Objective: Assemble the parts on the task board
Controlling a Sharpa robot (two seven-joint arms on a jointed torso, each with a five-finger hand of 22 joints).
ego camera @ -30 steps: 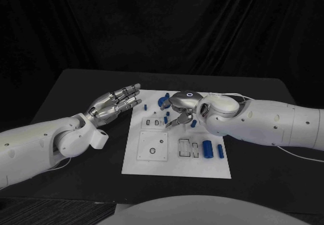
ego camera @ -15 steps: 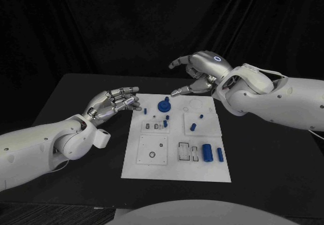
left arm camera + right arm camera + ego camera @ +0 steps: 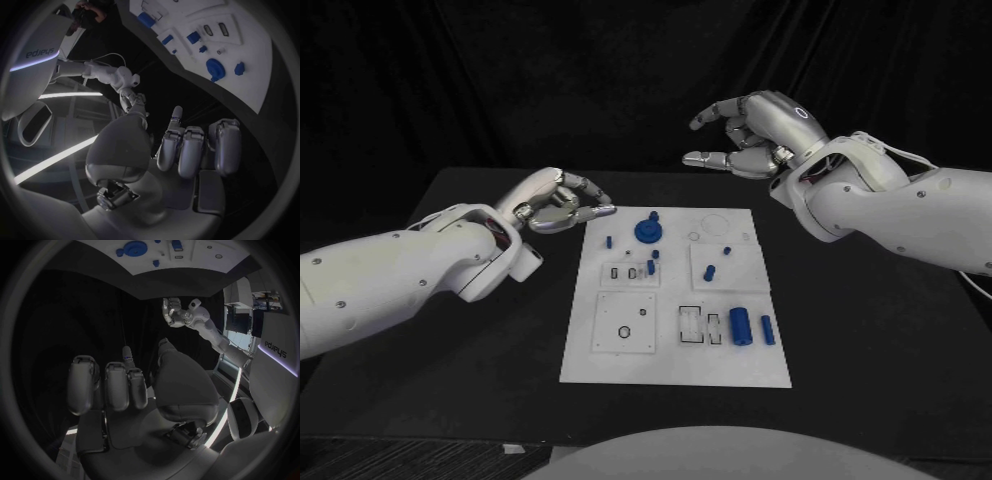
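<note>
The left hand [image 3: 560, 202] is now curling its empty fingers in at the left-centre beside the task board [image 3: 678, 345], while the right hand [image 3: 759, 138], empty and loosely curled, is lifting away to the upper right, leaving the parts [image 3: 743, 325] unassembled.

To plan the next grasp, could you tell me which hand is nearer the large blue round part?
Left. The left hand sits beside the round part at the board's edge; the right hand is raised beyond the board.
</note>
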